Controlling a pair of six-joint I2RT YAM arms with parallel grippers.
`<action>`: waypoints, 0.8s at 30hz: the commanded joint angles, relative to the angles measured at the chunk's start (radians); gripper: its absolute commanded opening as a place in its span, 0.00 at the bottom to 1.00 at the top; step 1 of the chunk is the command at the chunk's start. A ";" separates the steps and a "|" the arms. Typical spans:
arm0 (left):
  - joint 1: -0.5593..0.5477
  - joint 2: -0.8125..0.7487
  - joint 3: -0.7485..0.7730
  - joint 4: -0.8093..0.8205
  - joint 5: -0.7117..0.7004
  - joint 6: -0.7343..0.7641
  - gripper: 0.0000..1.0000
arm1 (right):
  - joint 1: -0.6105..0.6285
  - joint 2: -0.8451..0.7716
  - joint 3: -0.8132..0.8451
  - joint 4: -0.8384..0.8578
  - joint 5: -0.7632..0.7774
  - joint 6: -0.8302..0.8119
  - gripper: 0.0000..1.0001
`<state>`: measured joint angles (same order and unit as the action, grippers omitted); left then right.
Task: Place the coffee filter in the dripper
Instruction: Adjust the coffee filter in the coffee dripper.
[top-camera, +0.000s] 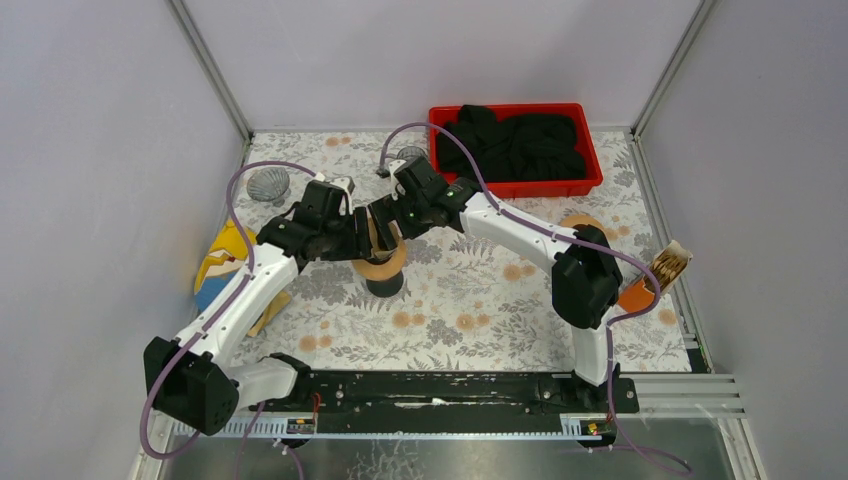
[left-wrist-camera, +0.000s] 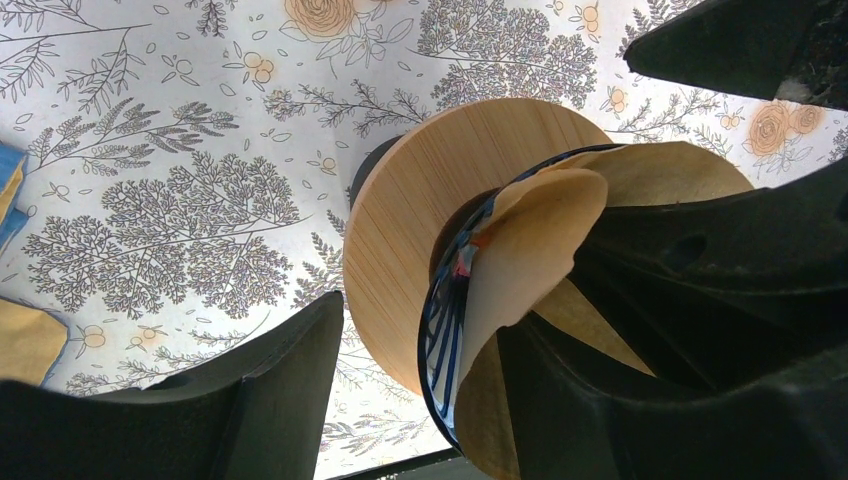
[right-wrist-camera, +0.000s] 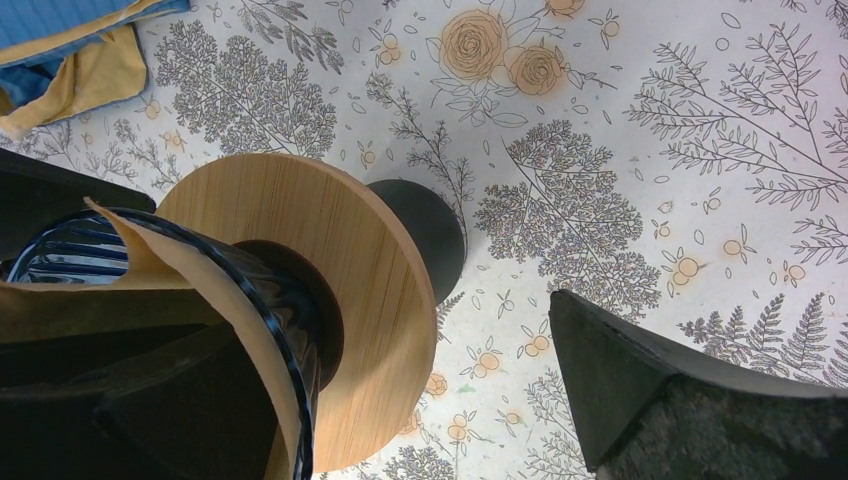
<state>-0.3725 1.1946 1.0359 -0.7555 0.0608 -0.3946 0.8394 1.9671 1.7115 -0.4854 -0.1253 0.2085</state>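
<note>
Top view, place: I see the dripper (top-camera: 381, 268) in the middle of the worktop (top-camera: 480, 330), and both arms bend over it.
Top view, filter: The coffee filter (top-camera: 379, 235) sits in the top of the dripper, between the left tool (top-camera: 358, 243) and the right tool (top-camera: 393, 224).
Top view, other things: A red bin (top-camera: 545, 187) of black cloth (top-camera: 515, 140) is at the back, just right of centre, well apart.
Left wrist view, filter: The brown paper is inside the blue-striped cone (left-wrist-camera: 445, 340), above the wooden ring (left-wrist-camera: 420, 220). One flap folds over and does not lie flat.
Left wrist view, left tool: Its fingers (left-wrist-camera: 270, 400) are apart. One is down in the paper cone. The other is outside and does not touch the ring. I see nothing held.
Right wrist view, right tool: It is wide open. One finger is inside the cone by the paper. The other hangs over the worktop, away from the ring.
Step in hand: I think I am seating the paper against the cone.
Next move: I think I should press the loose flap flat. Then I should lift both tools straight up, slowly, so the paper does not come out with them.
</note>
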 joint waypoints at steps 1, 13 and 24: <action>0.007 0.007 0.011 -0.022 -0.009 0.027 0.64 | -0.007 -0.024 0.007 -0.018 0.000 -0.029 1.00; 0.007 0.005 0.025 -0.035 -0.004 0.042 0.64 | -0.008 -0.107 0.001 0.016 -0.039 -0.013 0.99; 0.007 0.001 0.027 -0.025 -0.004 0.039 0.64 | -0.006 -0.121 -0.015 0.036 -0.164 0.001 0.99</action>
<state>-0.3721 1.1969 1.0374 -0.7704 0.0608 -0.3805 0.8383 1.8687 1.7000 -0.4717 -0.2131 0.2066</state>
